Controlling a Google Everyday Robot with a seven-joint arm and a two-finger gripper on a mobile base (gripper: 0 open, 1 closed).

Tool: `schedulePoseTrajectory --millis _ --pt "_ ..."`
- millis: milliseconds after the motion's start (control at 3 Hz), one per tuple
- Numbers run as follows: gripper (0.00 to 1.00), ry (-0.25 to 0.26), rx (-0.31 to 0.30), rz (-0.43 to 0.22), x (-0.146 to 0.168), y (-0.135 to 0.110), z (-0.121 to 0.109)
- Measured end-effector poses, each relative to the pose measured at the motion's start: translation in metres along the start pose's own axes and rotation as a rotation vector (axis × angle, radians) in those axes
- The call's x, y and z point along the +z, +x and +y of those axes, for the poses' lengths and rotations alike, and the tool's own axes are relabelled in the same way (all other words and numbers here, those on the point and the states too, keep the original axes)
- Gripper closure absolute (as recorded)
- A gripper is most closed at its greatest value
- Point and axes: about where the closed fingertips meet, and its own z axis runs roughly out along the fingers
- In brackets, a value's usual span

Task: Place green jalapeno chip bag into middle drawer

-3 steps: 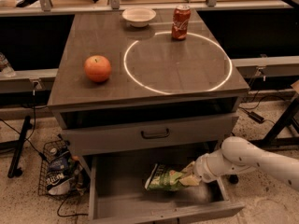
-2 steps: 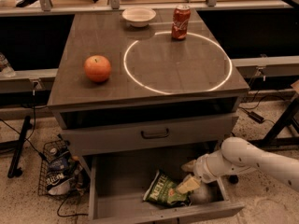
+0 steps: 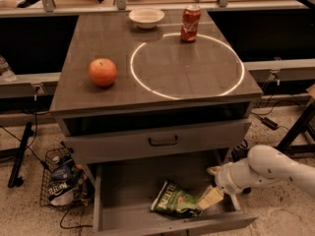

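The green jalapeno chip bag (image 3: pixel 173 201) lies flat on the floor of the open middle drawer (image 3: pixel 123 191), near its front right. My gripper (image 3: pixel 212 185) is at the drawer's right side, just right of the bag, on a white arm coming in from the right. Its fingers are spread open; the lower fingertip (image 3: pixel 210 198) is at the bag's right edge and the upper one (image 3: pixel 213 170) is apart from it. The bag is not held.
On the cabinet top are a red-orange apple (image 3: pixel 103 72), a white bowl (image 3: pixel 146 17) and a red soda can (image 3: pixel 190 23) by a white ring. A closed drawer front with a dark loop handle (image 3: pixel 163 141) is above. A wire basket (image 3: pixel 60 181) stands on the floor at left.
The bag dropped from the gripper onto the drawer floor and now lies flat. The fingers have opened and the gripper has drawn slightly right of the bag.
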Motion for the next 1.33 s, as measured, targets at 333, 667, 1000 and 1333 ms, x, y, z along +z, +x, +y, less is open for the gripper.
schedulePoseTrajectory --millis 333,667,1000,1333 --pt "0.37 0.087 0.012 -0.006 -0.054 0.000 0.002" --pt "0.60 0.194 -0.037 -0.017 -0.113 -0.016 0.008" --pt "0.83 0.325 -0.168 -0.015 -0.182 -0.057 0.019" --pt "1.00 0.355 -0.199 -0.008 -0.198 -0.068 0.023"
